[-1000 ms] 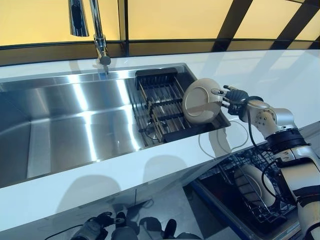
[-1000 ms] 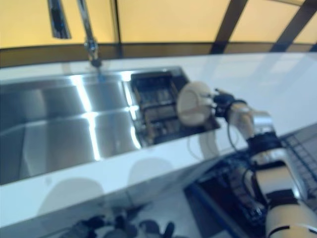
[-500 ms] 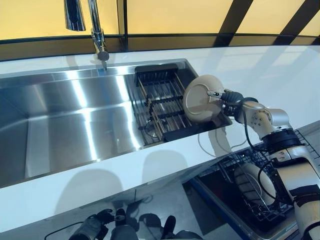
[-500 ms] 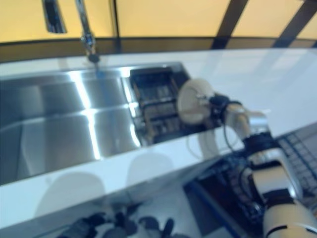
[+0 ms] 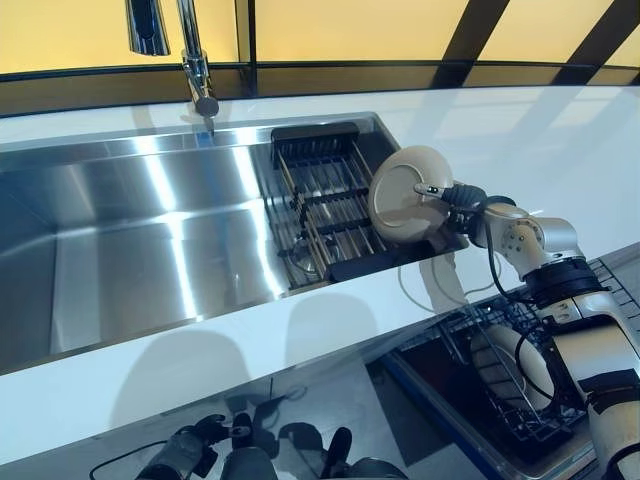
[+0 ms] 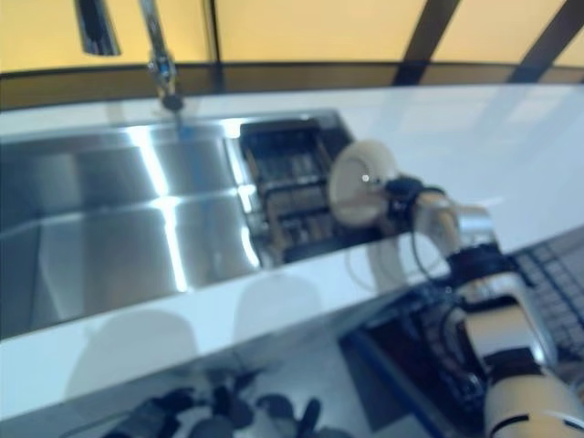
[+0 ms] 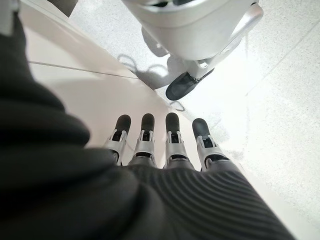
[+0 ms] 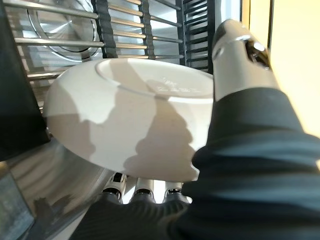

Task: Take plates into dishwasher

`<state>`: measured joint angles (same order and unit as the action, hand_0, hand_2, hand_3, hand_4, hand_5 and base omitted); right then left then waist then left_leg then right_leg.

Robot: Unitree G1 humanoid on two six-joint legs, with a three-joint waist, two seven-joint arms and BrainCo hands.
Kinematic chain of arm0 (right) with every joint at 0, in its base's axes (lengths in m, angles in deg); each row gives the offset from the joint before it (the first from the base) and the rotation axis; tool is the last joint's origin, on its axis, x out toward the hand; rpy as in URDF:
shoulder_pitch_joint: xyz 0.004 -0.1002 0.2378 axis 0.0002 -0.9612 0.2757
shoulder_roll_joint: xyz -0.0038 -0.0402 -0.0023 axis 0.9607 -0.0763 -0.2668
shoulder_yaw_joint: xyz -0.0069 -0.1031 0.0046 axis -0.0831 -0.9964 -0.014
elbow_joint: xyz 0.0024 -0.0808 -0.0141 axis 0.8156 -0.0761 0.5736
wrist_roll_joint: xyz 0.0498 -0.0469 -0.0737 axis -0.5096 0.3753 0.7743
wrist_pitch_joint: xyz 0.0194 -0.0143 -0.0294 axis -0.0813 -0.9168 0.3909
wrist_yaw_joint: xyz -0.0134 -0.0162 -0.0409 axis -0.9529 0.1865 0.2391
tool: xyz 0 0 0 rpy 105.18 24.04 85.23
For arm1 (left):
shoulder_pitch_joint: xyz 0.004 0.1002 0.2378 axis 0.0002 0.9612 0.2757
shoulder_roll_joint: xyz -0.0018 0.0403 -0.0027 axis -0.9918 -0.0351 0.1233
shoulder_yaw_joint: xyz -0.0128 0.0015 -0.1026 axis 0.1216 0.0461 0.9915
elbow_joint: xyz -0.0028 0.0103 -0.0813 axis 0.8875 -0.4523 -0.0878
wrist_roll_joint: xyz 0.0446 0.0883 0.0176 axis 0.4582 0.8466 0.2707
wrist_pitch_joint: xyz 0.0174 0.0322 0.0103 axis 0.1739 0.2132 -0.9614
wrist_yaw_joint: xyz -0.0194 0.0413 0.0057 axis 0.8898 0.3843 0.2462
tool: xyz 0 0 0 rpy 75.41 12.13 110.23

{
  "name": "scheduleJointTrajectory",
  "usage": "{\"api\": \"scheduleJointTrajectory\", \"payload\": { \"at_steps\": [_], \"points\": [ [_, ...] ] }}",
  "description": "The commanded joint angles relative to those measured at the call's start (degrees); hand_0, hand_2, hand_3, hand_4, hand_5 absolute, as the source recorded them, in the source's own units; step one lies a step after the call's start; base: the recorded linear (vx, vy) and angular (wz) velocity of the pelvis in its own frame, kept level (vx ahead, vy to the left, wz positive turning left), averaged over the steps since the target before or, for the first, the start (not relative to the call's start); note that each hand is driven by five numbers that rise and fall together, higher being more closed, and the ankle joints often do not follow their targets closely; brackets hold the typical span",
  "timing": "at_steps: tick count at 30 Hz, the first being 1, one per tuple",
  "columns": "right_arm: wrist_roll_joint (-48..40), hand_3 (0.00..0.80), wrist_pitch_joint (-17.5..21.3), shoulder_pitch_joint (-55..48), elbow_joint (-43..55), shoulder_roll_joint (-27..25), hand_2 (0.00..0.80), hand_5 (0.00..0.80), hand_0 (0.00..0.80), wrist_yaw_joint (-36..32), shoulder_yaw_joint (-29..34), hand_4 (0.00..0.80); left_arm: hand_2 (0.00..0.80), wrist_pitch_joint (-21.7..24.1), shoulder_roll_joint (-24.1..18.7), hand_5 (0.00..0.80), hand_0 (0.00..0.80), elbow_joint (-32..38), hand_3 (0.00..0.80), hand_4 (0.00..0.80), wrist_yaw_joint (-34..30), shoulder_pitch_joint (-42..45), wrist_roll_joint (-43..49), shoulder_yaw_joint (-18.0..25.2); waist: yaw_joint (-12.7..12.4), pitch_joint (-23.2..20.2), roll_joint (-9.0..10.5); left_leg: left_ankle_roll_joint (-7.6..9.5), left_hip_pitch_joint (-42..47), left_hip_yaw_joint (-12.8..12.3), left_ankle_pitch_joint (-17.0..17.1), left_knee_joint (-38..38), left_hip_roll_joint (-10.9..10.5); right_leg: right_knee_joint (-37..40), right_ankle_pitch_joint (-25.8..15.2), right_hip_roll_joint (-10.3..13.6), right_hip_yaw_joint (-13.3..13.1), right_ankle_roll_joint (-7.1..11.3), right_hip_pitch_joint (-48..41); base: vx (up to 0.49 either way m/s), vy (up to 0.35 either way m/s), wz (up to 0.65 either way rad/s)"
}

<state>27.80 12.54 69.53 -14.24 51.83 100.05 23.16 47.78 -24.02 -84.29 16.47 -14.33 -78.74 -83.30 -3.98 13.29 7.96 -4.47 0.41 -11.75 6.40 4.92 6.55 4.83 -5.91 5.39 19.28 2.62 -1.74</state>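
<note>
- The left hand (image 7: 165, 145) hangs low, below the counter edge, over pale speckled floor (image 7: 280, 100); its fingers (image 7: 172, 135) lie straight in a row and hold nothing.
- Low on the robot's right, the open dishwasher rack (image 5: 520, 400) of dark wire sits below the counter, with one white plate in the rack (image 5: 505, 365) standing among its tines.
- The white counter (image 5: 300, 330) runs across the front of the sink and on to the right, behind the right arm.
- The right hand (image 5: 462, 197) reaches over the counter edge to the right end of the sink. In its wrist view the thumb (image 8: 240, 65) lies across the underside of the pale plate (image 5: 408, 193) and the fingers (image 8: 142, 192) show beneath the rim on the other side, but the hand is still open around the plate, not yet gripping it.
- The plate is tilted up nearly on edge, its underside with the raised foot ring facing the head camera, and it is above the right end of the black drying rack (image 5: 325, 205) that rests in the sink.
- The rack's metal bars span the right part of the steel sink (image 5: 140, 240); I cannot tell whether the plate's lower edge touches the rack.
- Farthest back, the chrome tap (image 5: 195, 70) stands at the sink's rear rim, under the amber window panels (image 5: 340, 30).
</note>
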Motion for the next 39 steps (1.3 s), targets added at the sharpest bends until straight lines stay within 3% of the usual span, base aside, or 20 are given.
{"api": "scheduleJointTrajectory", "payload": {
  "at_steps": [1,2,7,10,12,13,26,39],
  "points": [
    [-0.57,0.0,1.2,7.7,-2.19,-2.43,0.0,0.0,0.0,2.2,0.04,0.0,0.0,0.14,-0.7,0.0,0.0,-1.16,0.0,0.0,0.49,-3.74,-1.45,-2.27,-1.8,-0.35,-0.13,2.95,1.36,0.06,-3.68,0.08,-1.92,-7.93,2.38,4.92,-2.58,5.67,0.43,0.0,0.0,0.0],
    [-0.59,0.0,0.99,7.83,-2.18,-2.45,0.0,0.0,0.0,2.64,0.0,0.0,0.0,0.11,-0.72,0.0,0.0,-1.18,0.0,0.0,0.49,-3.79,-1.6,-2.35,-1.78,-0.35,-0.14,2.91,1.35,0.06,-3.65,0.08,-1.92,-7.98,2.39,4.95,-2.61,5.7,0.45,0.0,0.0,0.0],
    [-0.43,0.367,0.5,8.03,-2.72,-2.72,0.367,0.367,0.367,3.08,-0.08,0.367,0.0,0.41,-0.71,0.0,0.0,-1.43,0.0,0.0,0.71,-3.67,-1.69,-2.36,-1.82,-0.25,-0.08,2.96,1.39,0.13,-3.63,0.08,-1.88,-8.15,2.41,4.96,-2.67,5.68,0.54,0.0,0.0,0.0],
    [0.31,0.48,0.62,8.39,-3.17,-2.82,0.48,0.48,0.48,3.2,-0.27,0.48,0.0,0.41,-0.71,0.0,0.0,-1.47,0.0,0.0,0.74,-3.85,-1.62,-2.2,-1.83,-0.11,-0.02,2.94,1.3,0.14,-3.63,0.08,-1.86,-8.17,2.36,4.98,-2.66,5.71,0.67,0.0,0.0,0.0],
    [0.74,0.718,0.96,8.51,-3.49,-3.0,0.718,0.718,0.718,3.11,-0.42,0.718,0.0,0.34,-0.73,0.0,0.0,-1.34,0.0,0.0,0.77,-3.9,-1.8,-2.37,-1.88,0.05,-0.09,2.97,1.3,0.22,-3.62,0.08,-1.86,-8.31,2.37,4.99,-2.66,5.72,0.76,0.0,0.0,0.0],
    [0.85,0.8,0.96,8.61,-3.4,-3.04,0.8,0.8,0.8,3.4,-0.43,0.8,0.0,0.28,-0.72,0.0,0.0,-1.29,0.0,0.0,0.78,-3.89,-1.83,-2.41,-1.88,0.05,-0.09,2.96,1.28,0.26,-3.61,0.08,-1.87,-8.32,2.39,4.97,-2.68,5.7,0.78,0.0,0.0,0.0],
    [2.14,0.8,3.93,9.82,-2.39,-4.21,0.8,0.8,0.8,5.99,-0.13,0.8,0.0,0.44,-0.82,0.0,0.0,-1.16,0.0,0.0,1.01,-3.95,-1.92,-2.78,-1.98,0.4,-0.06,2.95,0.94,0.55,-3.64,0.08,-1.88,-8.3,2.35,4.91,-2.59,5.75,1.08,0.0,0.0,0.0],
    [1.71,0.8,15.09,7.71,9.76,-4.09,0.8,0.8,0.8,7.21,3.17,0.8,0.0,1.63,-0.83,0.0,0.0,-1.45,0.0,0.0,1.06,-2.71,-1.06,-2.03,-1.19,0.23,-0.59,2.77,1.1,0.37,-3.6,0.08,-1.71,-8.32,2.55,4.78,-2.69,5.56,1.21,0.0,0.0,0.0]
  ]
}}
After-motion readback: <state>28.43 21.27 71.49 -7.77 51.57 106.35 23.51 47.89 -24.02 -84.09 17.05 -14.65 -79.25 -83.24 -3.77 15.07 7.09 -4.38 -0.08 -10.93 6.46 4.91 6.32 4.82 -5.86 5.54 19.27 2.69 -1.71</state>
